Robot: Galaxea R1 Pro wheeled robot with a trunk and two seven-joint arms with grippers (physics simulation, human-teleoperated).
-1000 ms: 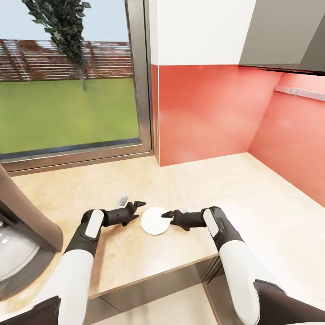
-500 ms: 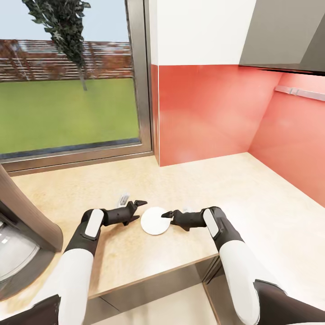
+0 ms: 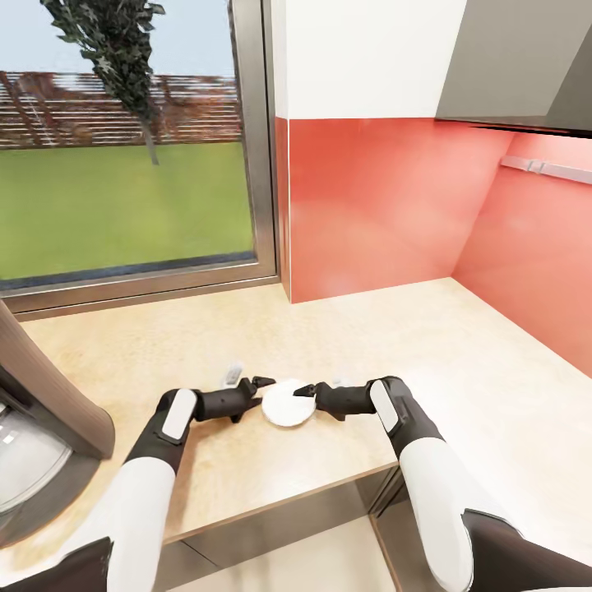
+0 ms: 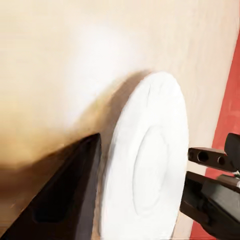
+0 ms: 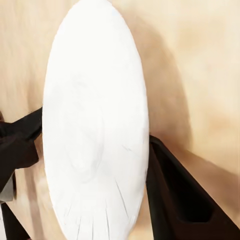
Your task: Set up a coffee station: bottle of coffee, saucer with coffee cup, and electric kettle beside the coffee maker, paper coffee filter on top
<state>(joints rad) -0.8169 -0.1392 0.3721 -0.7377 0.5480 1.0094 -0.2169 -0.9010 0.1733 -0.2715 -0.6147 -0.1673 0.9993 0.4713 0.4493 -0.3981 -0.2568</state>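
The saucer, a small white plate, is held up above the kitchen countertop near its front edge, between my two grippers. It casts a shadow under one side and looks slightly tipped up. My left gripper is open, with one dark finger against the rim of the saucer. My right gripper holds the saucer by the opposite rim. In each wrist view the saucer hides the other finger. The coffee maker stands large at the far left.
A window runs behind the counter at the back left. Red wall panels close the back and right corner. A grey hood or cabinet hangs at the upper right. The counter's front edge is just below the grippers.
My left gripper has moved right, up to the saucer's rim. The saucer has shifted slightly toward the right gripper and looks tipped. The right arm has stayed still.
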